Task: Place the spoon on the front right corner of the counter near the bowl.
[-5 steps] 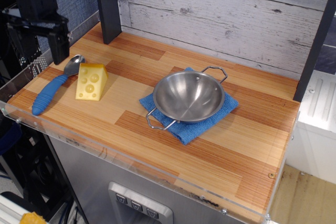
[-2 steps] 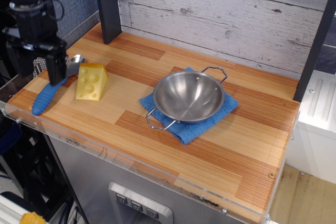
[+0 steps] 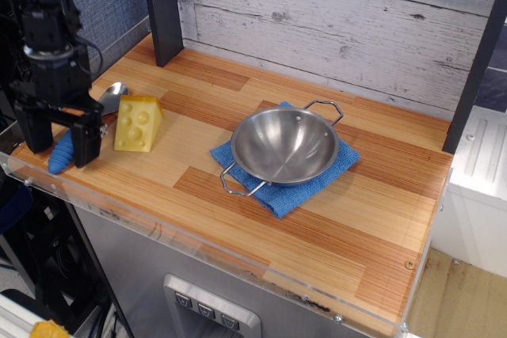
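Nearest, the acrylic rim edges the striped wood counter [image 3: 261, 219]; at its left front the black tool [image 3: 57, 142] stands low with its two fingers spread wide, one on each side of the spoon [image 3: 62, 154], whose blue handle shows between them, not clamped; the spoon's metal head lies behind, just beside a yellow cheese wedge [image 3: 138, 123]; further right, mid-counter, the steel bowl [image 3: 285, 146] sits on a blue cloth [image 3: 295, 189]; a grey plank wall [image 3: 341, 13] closes the back.
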Robot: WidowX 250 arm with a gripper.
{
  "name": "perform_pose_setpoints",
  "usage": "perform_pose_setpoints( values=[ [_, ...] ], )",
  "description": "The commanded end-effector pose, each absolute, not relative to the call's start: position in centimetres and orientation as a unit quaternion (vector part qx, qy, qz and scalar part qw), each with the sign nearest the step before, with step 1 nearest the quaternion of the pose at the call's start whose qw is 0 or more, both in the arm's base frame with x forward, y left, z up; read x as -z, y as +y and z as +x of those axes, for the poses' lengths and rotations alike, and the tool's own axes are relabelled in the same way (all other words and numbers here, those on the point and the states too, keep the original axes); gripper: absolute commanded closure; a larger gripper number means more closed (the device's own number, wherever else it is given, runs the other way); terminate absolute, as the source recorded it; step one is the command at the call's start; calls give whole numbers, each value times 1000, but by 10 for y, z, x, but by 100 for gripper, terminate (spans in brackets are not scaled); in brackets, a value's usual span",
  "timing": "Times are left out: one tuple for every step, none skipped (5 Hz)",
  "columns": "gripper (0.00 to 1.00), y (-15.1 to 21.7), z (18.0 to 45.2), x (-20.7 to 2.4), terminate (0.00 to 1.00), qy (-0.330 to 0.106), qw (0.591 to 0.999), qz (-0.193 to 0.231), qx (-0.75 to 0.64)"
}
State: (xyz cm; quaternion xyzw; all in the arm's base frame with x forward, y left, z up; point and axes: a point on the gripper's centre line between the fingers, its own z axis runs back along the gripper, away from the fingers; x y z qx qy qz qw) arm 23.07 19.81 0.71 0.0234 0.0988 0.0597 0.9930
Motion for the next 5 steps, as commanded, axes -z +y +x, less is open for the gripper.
perform_pose_setpoints(
  values=[
    [0, 188, 236, 0, 0, 102, 993, 29, -53],
    [100, 183, 237, 1, 0, 101, 993, 32, -56],
    [100, 179, 237, -1, 0, 100, 993, 39, -56],
    [100, 179, 235, -15, 0, 86, 992, 59, -66],
    [100, 185, 225, -49, 0, 56, 993, 66, -77]
  ],
)
